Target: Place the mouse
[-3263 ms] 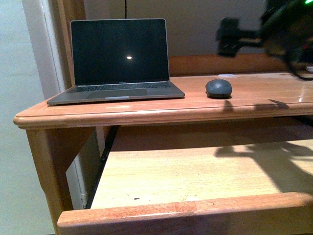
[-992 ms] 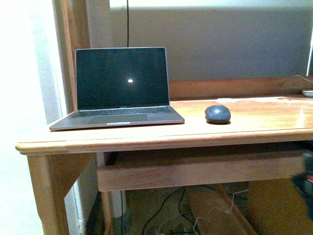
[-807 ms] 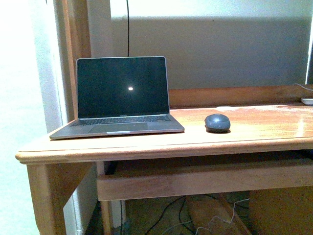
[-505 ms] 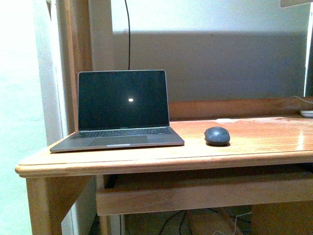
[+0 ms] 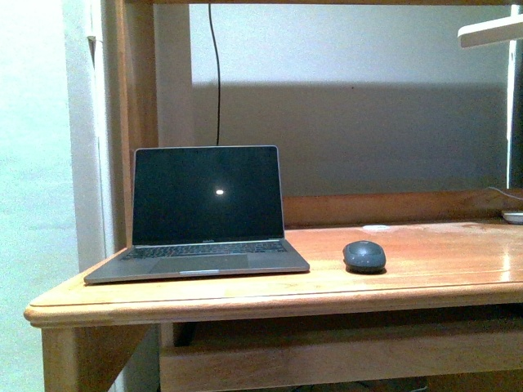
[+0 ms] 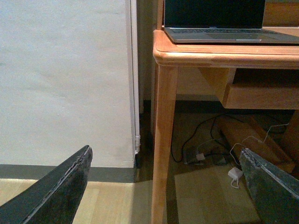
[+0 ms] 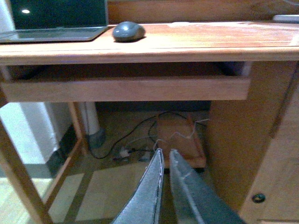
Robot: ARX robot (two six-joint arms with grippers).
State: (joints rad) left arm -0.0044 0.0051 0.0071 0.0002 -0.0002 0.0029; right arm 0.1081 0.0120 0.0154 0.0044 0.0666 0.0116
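Observation:
The mouse (image 5: 364, 256) is a small dark grey oval lying on the wooden desk (image 5: 245, 304), to the right of the open laptop (image 5: 204, 214). Nothing touches it. It also shows in the right wrist view, the mouse (image 7: 128, 31) resting near the desk's front edge. Neither gripper appears in the front view. My left gripper (image 6: 165, 150) hangs open and empty, low down by the desk's leg (image 6: 163, 140). Below the desk top, my right gripper (image 7: 166, 151) is shut with nothing between its fingers, well short of the mouse.
A pushed-in drawer front (image 7: 126, 88) runs under the desk top. Cables (image 6: 205, 149) and a box (image 7: 180, 140) lie on the floor beneath. A cabinet door (image 7: 271, 154) stands at the right. A white lamp head (image 5: 490, 33) hangs at upper right, and a small white disc (image 5: 376, 227) lies behind the mouse.
The drawer that stood pulled out is now pushed in. The arm seen at upper right has left the front view, and the desk sits lower in frame. The mouse has not moved.

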